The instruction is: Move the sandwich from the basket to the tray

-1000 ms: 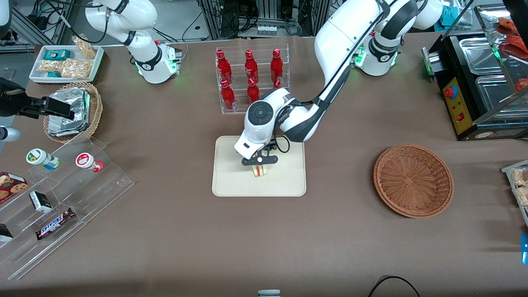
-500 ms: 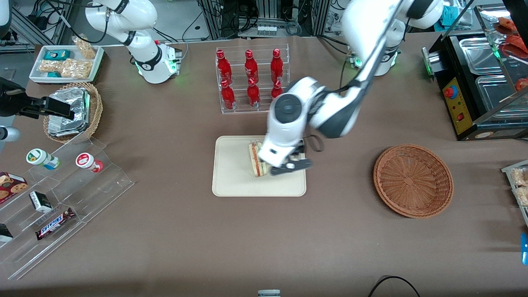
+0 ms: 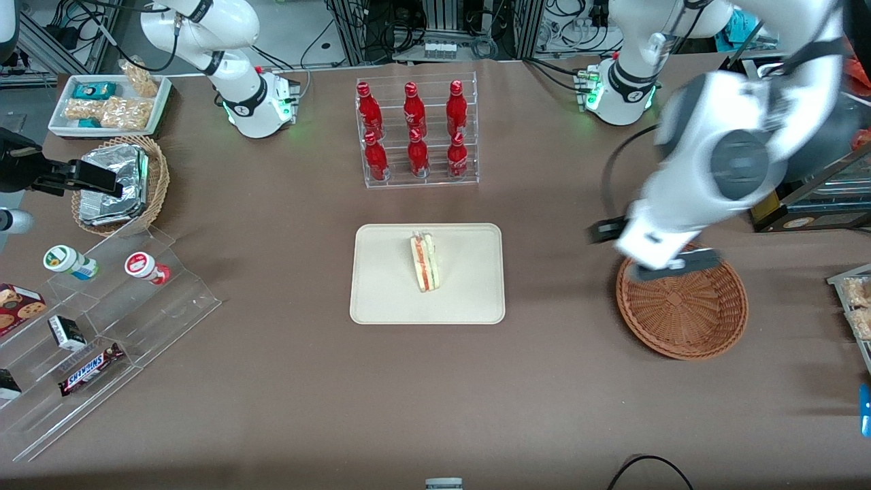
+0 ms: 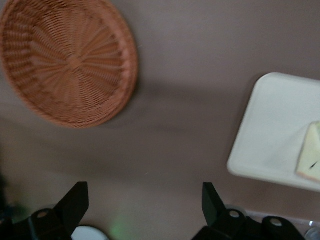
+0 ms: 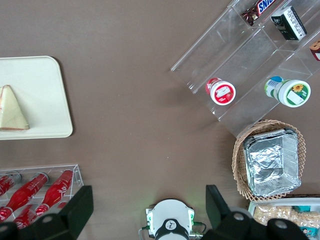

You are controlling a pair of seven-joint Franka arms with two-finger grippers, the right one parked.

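Sandwich [image 3: 425,262] lies on the tray [image 3: 381,299], near its middle, nothing touching it; gripper [image 3: 670,262] spread wide and empty, raised over the basket [image 3: 687,320] rim

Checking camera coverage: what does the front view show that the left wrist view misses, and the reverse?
Front but not left wrist: the foil-packet basket, the snack shelves.
Left wrist only: the pincer's two fingers spread wide apart, nothing between them.
Both: the basket and the sandwich on the tray.
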